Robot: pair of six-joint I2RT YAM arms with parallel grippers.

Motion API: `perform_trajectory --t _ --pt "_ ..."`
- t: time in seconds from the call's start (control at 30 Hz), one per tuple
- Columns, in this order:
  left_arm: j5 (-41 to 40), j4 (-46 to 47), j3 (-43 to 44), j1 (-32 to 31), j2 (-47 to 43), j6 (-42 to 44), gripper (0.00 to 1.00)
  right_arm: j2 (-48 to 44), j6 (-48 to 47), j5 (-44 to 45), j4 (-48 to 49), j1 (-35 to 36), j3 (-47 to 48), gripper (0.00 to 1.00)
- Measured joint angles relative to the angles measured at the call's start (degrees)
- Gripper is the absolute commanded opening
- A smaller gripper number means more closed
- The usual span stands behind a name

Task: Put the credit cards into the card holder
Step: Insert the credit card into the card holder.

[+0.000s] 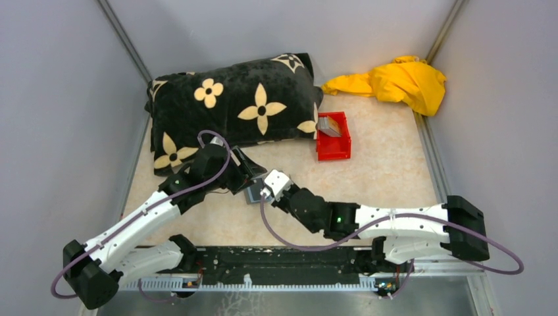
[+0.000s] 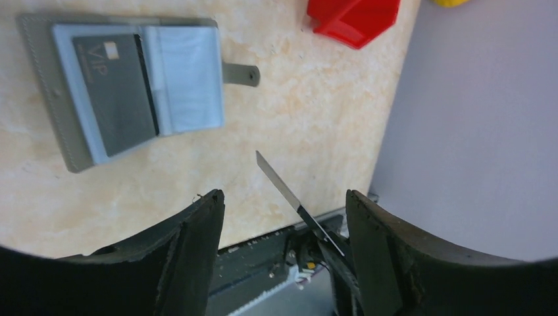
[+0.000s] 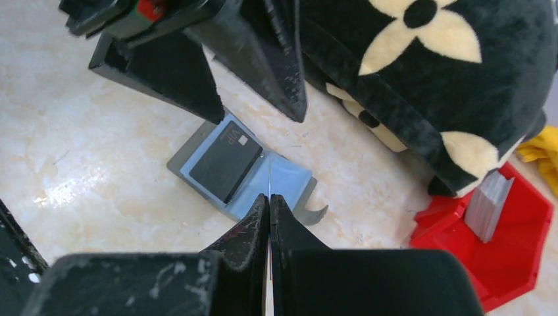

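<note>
The card holder (image 2: 187,79) lies open on the table, grey outside and pale blue inside, with a dark grey credit card (image 2: 115,92) in its left pocket. It also shows in the right wrist view (image 3: 283,178) and, partly hidden under the grippers, in the top view (image 1: 253,195). My right gripper (image 3: 270,197) is shut on a thin card (image 2: 279,180) seen edge-on, held high above the holder. My left gripper (image 2: 283,197) is open and empty, high over the holder; its fingers (image 3: 263,52) stand opposite the right gripper. More grey cards (image 3: 487,204) stand in a red bin.
The red bin (image 1: 335,148) sits right of the holder, toward the back. A black flowered pillow (image 1: 230,105) lies at the back left, close behind the left gripper. A yellow cloth (image 1: 395,82) is at the back right. Grey walls enclose the table.
</note>
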Motion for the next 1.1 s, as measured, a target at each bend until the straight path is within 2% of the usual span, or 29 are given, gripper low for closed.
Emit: perform_trajectory --t 0.37,0.7,0.9,1.0,1.1 --pt "13.8 -0.9 2.1 2.1 2.0 -6.2 0.76 1.8 -17.7 16.1 19.7 11.0 -6.0 0.00" --pt "18.7 -0.6 1.8 3.2 2.2 -7.6 0.74 6.3 -24.5 18.6 27.1 12.9 -6.0 0.00" --pt "21.0 1.2 0.0 4.0 2.3 -8.4 0.64 8.4 -27.0 18.8 29.5 13.9 -6.0 0.00" --pt "21.8 2.1 -1.2 4.1 2.3 -8.9 0.51 9.2 -28.0 19.0 30.3 14.1 -6.0 0.00" --pt "22.4 2.7 -1.8 4.3 2.3 -9.5 0.44 9.9 -29.0 19.2 31.2 14.6 -6.0 0.00"
